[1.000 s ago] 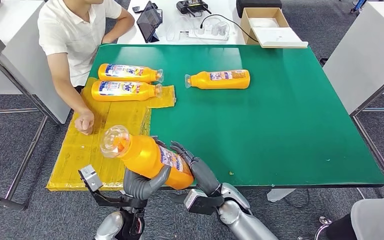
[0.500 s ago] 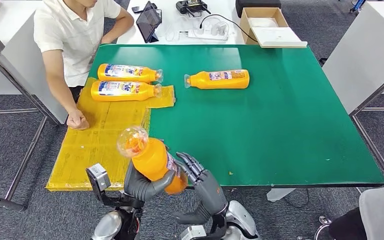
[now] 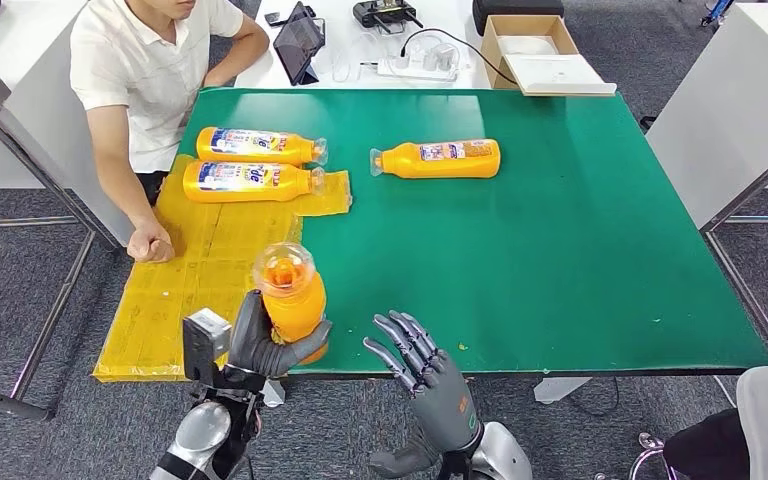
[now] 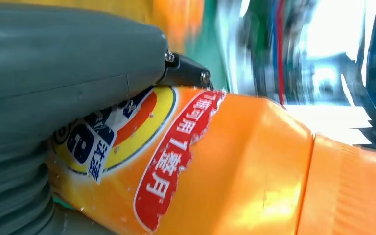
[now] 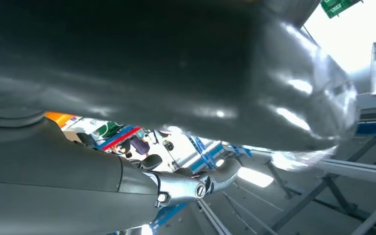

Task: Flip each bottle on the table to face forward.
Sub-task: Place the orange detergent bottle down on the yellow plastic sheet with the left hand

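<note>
1. The left hand (image 3: pixel 265 345) grasps an orange plastic bottle (image 3: pixel 291 297) at the near table edge — held nearly upright, its clear domed cap toward the camera, dark fingers wrapped round the smooth body.
2. In the left wrist view the bottle's glossy label (image 4: pixel 142 147) shows red and blue print, with the ribbed grey thumb pressed over it.
3. The right hand (image 3: pixel 423 375) holds nothing — fingers spread and raised, just beside the bottle but apart from it.
4. Two more bottles (image 3: pixel 256 146) (image 3: pixel 250 181) lie side by side on a crinkled yellow sheet (image 3: pixel 195 270), caps to the right.
5. A fourth bottle (image 3: pixel 438 158) lies alone on the green felt-like mat (image 3: pixel 560 250), cap to the left.
6. A person's fist (image 3: pixel 150 243) rests on the yellow sheet.
</note>
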